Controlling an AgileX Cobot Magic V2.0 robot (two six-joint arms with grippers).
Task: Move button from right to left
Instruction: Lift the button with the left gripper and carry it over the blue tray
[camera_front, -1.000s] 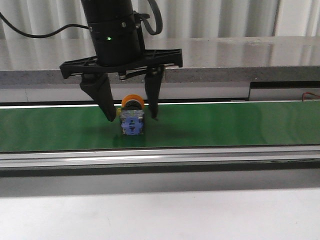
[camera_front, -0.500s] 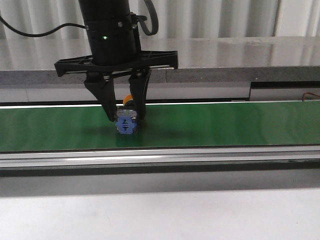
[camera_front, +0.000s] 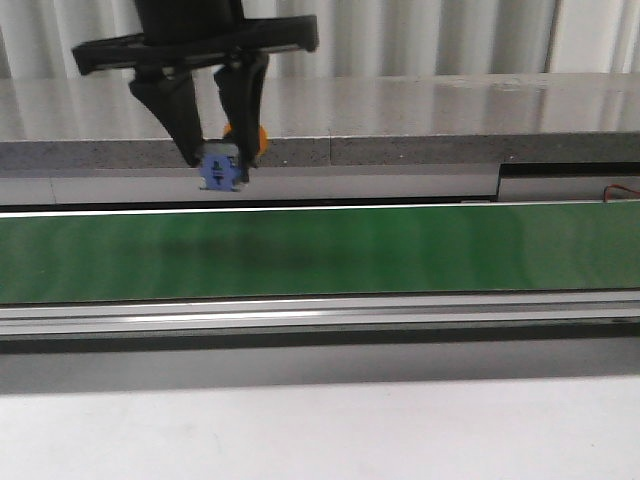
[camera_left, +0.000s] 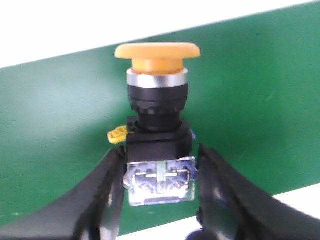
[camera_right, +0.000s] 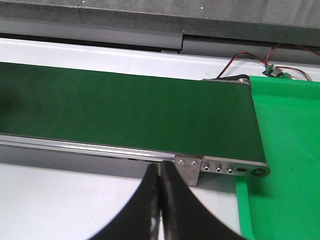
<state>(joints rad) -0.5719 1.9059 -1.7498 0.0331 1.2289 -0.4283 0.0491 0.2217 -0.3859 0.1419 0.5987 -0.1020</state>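
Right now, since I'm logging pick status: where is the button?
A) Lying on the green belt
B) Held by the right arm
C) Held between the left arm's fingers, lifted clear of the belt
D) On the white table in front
C: the left gripper clamps the button by its blue-grey body, above the green belt.

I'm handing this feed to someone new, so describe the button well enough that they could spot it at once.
Find the long green belt running across the front view, then look above its left part to the left gripper. The button is pinched between its black fingers, clear of the belt. It is the only small part there: yellow-orange mushroom cap, black collar, translucent blue-grey block behind.
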